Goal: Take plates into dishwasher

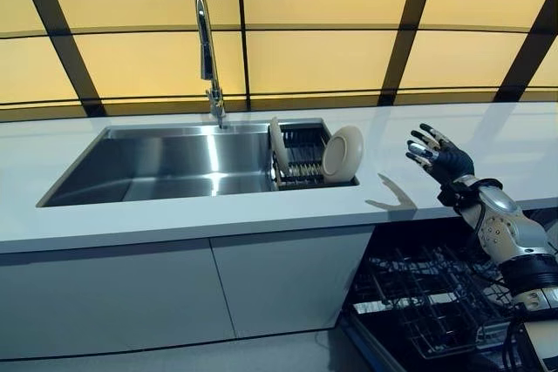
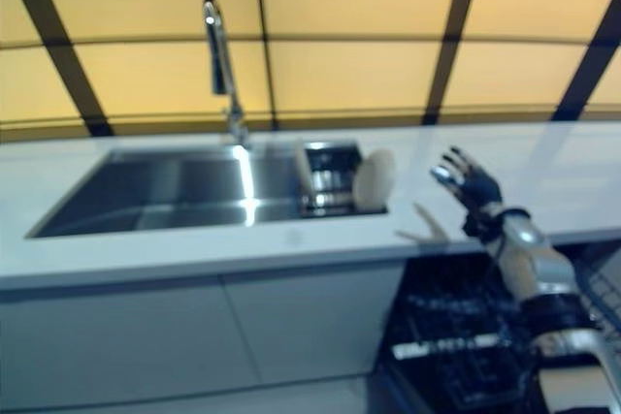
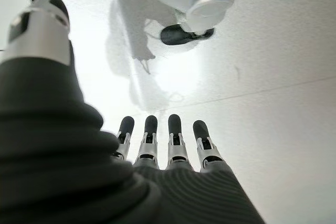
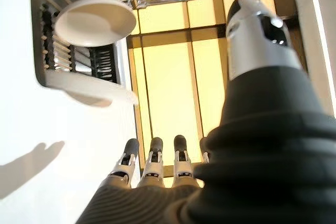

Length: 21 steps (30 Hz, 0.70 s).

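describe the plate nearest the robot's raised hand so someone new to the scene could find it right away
Start at the steel sink set in the white counter, under the tall tap. At the sink's right end stands a dark dish rack with two cream plates on edge. The plate you want leans at the rack's right side, broad face showing, while the other plate at the left side shows mostly its thin rim.

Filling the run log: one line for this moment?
right hand open, raised over counter | left hand open, idle | plates in sink rack
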{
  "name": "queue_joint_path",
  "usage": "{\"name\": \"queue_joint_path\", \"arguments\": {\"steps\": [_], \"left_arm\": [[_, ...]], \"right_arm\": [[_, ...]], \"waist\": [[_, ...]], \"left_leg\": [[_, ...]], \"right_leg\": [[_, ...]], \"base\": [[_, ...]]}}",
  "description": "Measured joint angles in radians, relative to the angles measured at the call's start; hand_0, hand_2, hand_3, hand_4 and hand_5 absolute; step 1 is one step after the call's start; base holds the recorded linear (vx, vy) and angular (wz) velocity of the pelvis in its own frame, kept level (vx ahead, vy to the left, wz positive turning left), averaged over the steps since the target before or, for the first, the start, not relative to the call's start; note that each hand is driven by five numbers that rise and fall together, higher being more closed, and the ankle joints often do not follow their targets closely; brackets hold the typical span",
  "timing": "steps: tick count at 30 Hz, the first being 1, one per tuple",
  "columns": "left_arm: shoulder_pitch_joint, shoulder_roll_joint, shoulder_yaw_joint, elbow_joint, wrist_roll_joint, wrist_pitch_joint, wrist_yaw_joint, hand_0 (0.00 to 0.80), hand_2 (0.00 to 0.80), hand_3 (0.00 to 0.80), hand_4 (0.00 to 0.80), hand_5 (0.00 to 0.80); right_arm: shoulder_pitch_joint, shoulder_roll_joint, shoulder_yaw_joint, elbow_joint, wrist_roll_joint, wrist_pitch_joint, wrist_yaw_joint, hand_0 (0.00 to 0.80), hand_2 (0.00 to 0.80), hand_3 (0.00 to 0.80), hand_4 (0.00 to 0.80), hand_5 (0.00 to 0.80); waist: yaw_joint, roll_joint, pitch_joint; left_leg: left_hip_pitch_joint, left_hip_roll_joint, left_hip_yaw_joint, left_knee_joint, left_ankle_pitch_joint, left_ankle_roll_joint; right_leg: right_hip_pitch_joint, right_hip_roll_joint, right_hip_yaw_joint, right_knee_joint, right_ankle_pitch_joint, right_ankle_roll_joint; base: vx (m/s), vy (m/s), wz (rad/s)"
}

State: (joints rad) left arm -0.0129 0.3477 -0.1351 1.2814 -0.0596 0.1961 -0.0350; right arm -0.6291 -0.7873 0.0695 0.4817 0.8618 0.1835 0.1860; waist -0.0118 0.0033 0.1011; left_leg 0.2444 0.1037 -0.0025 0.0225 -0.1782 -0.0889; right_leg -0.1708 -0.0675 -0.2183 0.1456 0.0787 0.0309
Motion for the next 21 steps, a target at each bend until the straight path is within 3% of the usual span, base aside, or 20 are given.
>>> {"name": "queue_joint_path", "arguments": {"steps": [2, 3, 4, 5, 6, 7, 8, 9, 10, 11, 12, 13, 14, 16, 17, 18, 19, 21], "left_arm": [[-0.012, 0.000, 0.000, 0.000, -0.012, 0.005, 0.002, 0.000, 0.000, 0.000, 0.000, 0.000], [-0.018, -0.003, 0.000, 0.000, -0.023, 0.005, 0.007, 0.000, 0.000, 0.000, 0.000, 0.000], [-0.021, -0.007, 0.000, 0.000, -0.025, 0.002, 0.009, 0.000, 0.000, 0.000, 0.000, 0.000], [-0.029, -0.009, 0.000, -0.002, -0.032, -0.004, 0.012, 0.000, 0.000, 0.000, 0.000, 0.000], [-0.032, -0.003, -0.001, -0.013, -0.032, -0.007, 0.016, 0.000, 0.000, 0.000, 0.000, 0.000], [-0.024, -0.004, -0.007, -0.042, -0.031, -0.013, 0.020, 0.000, 0.000, 0.000, 0.000, 0.000], [-0.023, -0.004, -0.014, -0.048, -0.031, -0.012, 0.018, 0.000, 0.000, 0.000, 0.000, 0.000], [-0.027, -0.003, -0.024, -0.066, -0.032, -0.009, 0.017, 0.000, 0.000, 0.000, 0.000, 0.000], [-0.027, -0.008, -0.036, -0.078, -0.032, -0.006, 0.018, 0.000, 0.000, 0.000, 0.000, 0.000], [-0.046, -0.031, -0.040, -0.091, -0.032, 0.005, 0.014, 0.000, 0.000, 0.000, 0.000, 0.000], [-0.063, -0.021, -0.040, -0.112, -0.032, 0.006, 0.008, 0.000, 0.000, 0.000, 0.000, 0.000], [-0.076, -0.023, -0.040, -0.132, -0.032, 0.007, 0.005, 0.000, 0.000, 0.000, 0.000, 0.000], [-0.055, -0.019, -0.040, -0.129, -0.032, 0.016, -0.004, 0.000, 0.000, 0.000, 0.000, 0.000], [-0.026, -0.015, -0.040, -0.128, -0.032, 0.027, -0.009, 0.000, 0.000, 0.000, 0.000, 0.000], [-0.022, -0.011, -0.040, -0.128, -0.033, 0.029, -0.011, 0.000, 0.000, 0.000, 0.000, 0.000], [-0.019, -0.002, -0.040, -0.128, -0.033, 0.031, -0.013, 0.000, 0.000, 0.000, 0.000, 0.000], [-0.019, 0.001, -0.040, -0.128, -0.033, 0.030, -0.014, 0.000, 0.000, 0.000, 0.000, 0.000], [-0.028, 0.028, -0.041, -0.130, -0.033, 0.023, -0.019, 0.000, 0.000, 0.000, 0.000, 0.000]], "right_arm": [[-0.007, -0.002, 0.013, 0.001, -0.019, 0.006, 0.009, 0.000, 0.000, 0.000, 0.000, 0.000], [-0.007, 0.001, 0.030, 0.000, -0.033, 0.015, 0.015, 0.000, 0.000, 0.000, 0.000, 0.000], [-0.009, 0.000, 0.030, -0.001, -0.039, 0.015, 0.017, 0.000, 0.000, 0.000, 0.000, 0.000], [-0.018, -0.002, 0.029, 0.000, -0.053, 0.013, 0.016, 0.000, 0.000, 0.000, 0.000, 0.000], [-0.015, 0.001, 0.028, 0.001, -0.059, 0.010, 0.013, 0.000, 0.000, 0.000, 0.000, 0.000], [0.003, 0.019, 0.039, 0.002, -0.069, 0.011, 0.005, 0.000, 0.000, 0.000, 0.000, 0.000], [0.004, 0.029, 0.055, 0.002, -0.077, 0.011, 0.004, 0.000, 0.000, 0.000, 0.000, 0.000], [0.003, 0.039, 0.085, 0.001, -0.090, 0.010, 0.004, 0.000, 0.000, 0.000, 0.000, 0.000], [0.005, 0.058, 0.109, 0.006, -0.105, 0.011, -0.003, 0.000, 0.000, 0.000, 0.000, 0.000], [-0.012, 0.030, 0.131, 0.004, -0.107, 0.019, -0.007, 0.000, 0.000, 0.000, 0.000, 0.000], [-0.020, 0.021, 0.128, 0.003, -0.106, 0.019, -0.011, 0.000, 0.000, 0.000, 0.000, 0.000], [-0.007, 0.022, 0.118, 0.009, -0.106, 0.022, -0.015, 0.000, 0.000, 0.000, 0.000, 0.000], [0.025, 0.034, 0.128, 0.008, -0.105, 0.042, -0.007, 0.000, 0.000, 0.000, 0.000, 0.000], [0.042, 0.027, 0.111, -0.001, -0.104, 0.046, 0.010, 0.000, 0.000, 0.000, 0.000, 0.000], [0.043, 0.023, 0.097, -0.001, -0.104, 0.046, 0.014, 0.000, 0.000, 0.000, 0.000, 0.000], [0.057, 0.004, 0.072, -0.003, -0.104, 0.045, 0.026, 0.000, 0.000, 0.000, 0.000, 0.000], [0.076, -0.020, 0.051, -0.003, -0.104, 0.045, 0.029, 0.000, 0.000, 0.000, 0.000, 0.000], [0.095, -0.018, 0.037, -0.002, -0.104, 0.047, 0.038, 0.000, 0.000, 0.000, 0.000, 0.000]], "waist": [[0.005, -0.010, 0.002], [0.006, -0.030, 0.002], [0.021, -0.030, 0.000], [0.040, -0.025, 0.004], [0.047, -0.038, 0.006], [0.055, -0.056, 0.007], [0.057, -0.060, 0.006], [0.059, -0.064, 0.007], [0.066, -0.054, 0.000], [0.094, 0.017, 0.011], [0.109, 0.004, 0.022], [0.104, 0.025, 0.049], [0.111, -0.002, 0.043], [0.110, -0.018, 0.025], [0.110, -0.016, 0.023], [0.094, 0.010, 0.010], [0.072, 0.036, -0.006], [0.050, -0.006, -0.012]], "left_leg": [[-0.026, -0.011, -0.018, 0.076, 0.000, 0.000], [-0.106, -0.035, -0.040, 0.238, 0.010, -0.005], [-0.143, -0.033, -0.046, 0.305, 0.019, -0.007], [-0.194, -0.034, -0.063, 0.437, 0.020, -0.010], [-0.235, -0.055, -0.063, 0.535, 0.024, -0.018], [-0.292, -0.056, -0.066, 0.602, 0.040, -0.018], [-0.302, -0.059, -0.061, 0.571, 0.040, -0.018], [-0.316, -0.063, -0.048, 0.461, 0.044, -0.013], [-0.329, -0.053, -0.018, 0.299, 0.072, 0.011], [-0.338, 0.049, -0.003, 0.106, 0.102, -0.005], [-0.360, 0.054, -0.003, 0.070, 0.133, -0.049], [-0.360, 0.086, -0.014, 0.028, 0.183, -0.029], [-0.356, 0.060, 0.000, 0.026, 0.222, 0.001], [-0.335, 0.017, 0.005, 0.027, 0.227, 0.005], [-0.315, 0.008, 0.006, 0.025, 0.227, 0.005], [-0.280, 0.005, 0.015, 0.009, 0.242, 0.023], [-0.247, 0.018, 0.025, -0.028, 0.267, -0.016], [-0.221, -0.018, 0.028, -0.069, 0.285, 0.008]], "right_leg": [[0.007, 0.007, 0.012, -0.018, -0.007, -0.009], [0.048, -0.003, 0.019, -0.088, -0.004, -0.004], [0.056, 0.000, 0.013, -0.084, -0.012, 0.011], [0.037, 0.002, 0.009, 0.050, -0.052, -0.023], [0.041, -0.010, 0.022, 0.087, -0.098, -0.079], [0.072, -0.008, 0.033, 0.050, -0.098, -0.099], [0.086, -0.007, 0.033, 0.024, -0.097, -0.096], [0.107, -0.005, 0.037, -0.031, -0.095, -0.084], [0.157, 0.023, 0.040, -0.118, -0.087, -0.051], [0.121, 0.086, 0.041, 0.051, -0.151, -0.057], [0.116, 0.056, 0.061, 0.169, -0.240, -0.072], [0.150, 0.069, 0.045, 0.162, -0.264, -0.099], [0.166, 0.040, 0.046, 0.143, -0.263, -0.084], [0.183, -0.011, 0.009, 0.084, -0.237, -0.063], [0.200, -0.020, 0.001, 0.056, -0.219, -0.047], [0.231, -0.014, -0.014, 0.012, -0.190, -0.019], [0.241, 0.002, -0.026, 0.002, -0.192, -0.002], [0.246, -0.033, 0.007, -0.008, -0.194, 0.028]], "base": [[0.128, -0.057, -0.17], [0.159, -0.070, -0.21], [0.200, -0.050, -0.27], [0.176, -0.007, -0.23], [0.171, 0.072, -0.26], [0.156, 0.100, -0.12], [0.289, 0.224, -0.13], [0.285, 0.211, -0.10], [0.339, 0.252, -0.34], [0.191, 0.132, -0.35], [0.168, 0.153, -0.19], [0.142, 0.162, -0.06], [0.139, 0.163, -0.10], [0.115, 0.117, -0.39], [0.161, 0.127, -0.28], [0.157, 0.121, 0.06], [0.143, 0.109, 0.27], [0.104, 0.105, 0.21]]}}
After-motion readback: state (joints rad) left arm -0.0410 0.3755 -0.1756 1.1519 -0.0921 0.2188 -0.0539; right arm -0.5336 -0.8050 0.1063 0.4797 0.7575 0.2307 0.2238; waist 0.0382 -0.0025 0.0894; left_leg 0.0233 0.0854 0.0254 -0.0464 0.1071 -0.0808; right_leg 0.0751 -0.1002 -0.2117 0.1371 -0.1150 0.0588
